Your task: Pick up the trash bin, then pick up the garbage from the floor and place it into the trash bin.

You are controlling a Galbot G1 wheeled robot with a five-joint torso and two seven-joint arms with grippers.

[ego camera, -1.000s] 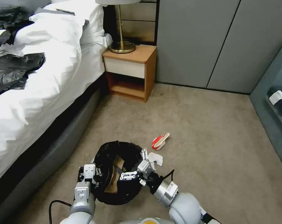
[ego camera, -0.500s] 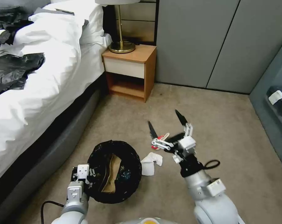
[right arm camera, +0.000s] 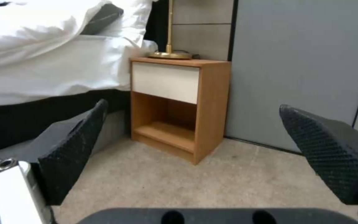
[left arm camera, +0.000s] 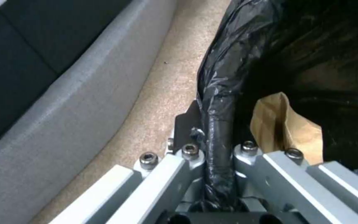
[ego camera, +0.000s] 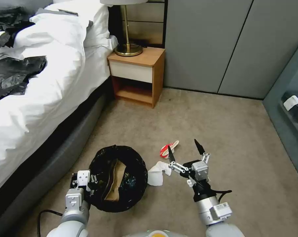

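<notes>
On the beige carpet beside the bed, the round trash bin lined with a glossy black plastic bag [ego camera: 119,179] stands at the robot's left front. The left gripper [ego camera: 84,186] is clamped on the bin's rim – the left wrist view shows the bag-wrapped rim [left arm camera: 218,140] pinched tight between its 2 metal fingers. A crumpled brown paper bag [ego camera: 114,184] lies inside the bin, leaning against the liner.

Just beside the bin on the robot's right, a crumpled white tissue [ego camera: 157,172] lies on the carpet. A little farther out lies a red-and-white packet [ego camera: 168,149], apart from the tissue.

The right gripper [ego camera: 185,153] hangs above the floor to the right of the tissue, its 2 black textured fingertips [right arm camera: 73,149] spread wide with nothing between them – pointing toward the wooden nightstand with a white drawer front [ego camera: 137,74]. A brass-based lamp [ego camera: 129,49] stands on the nightstand, and black plastic sheets [ego camera: 13,75] lie on the white bedding.
</notes>
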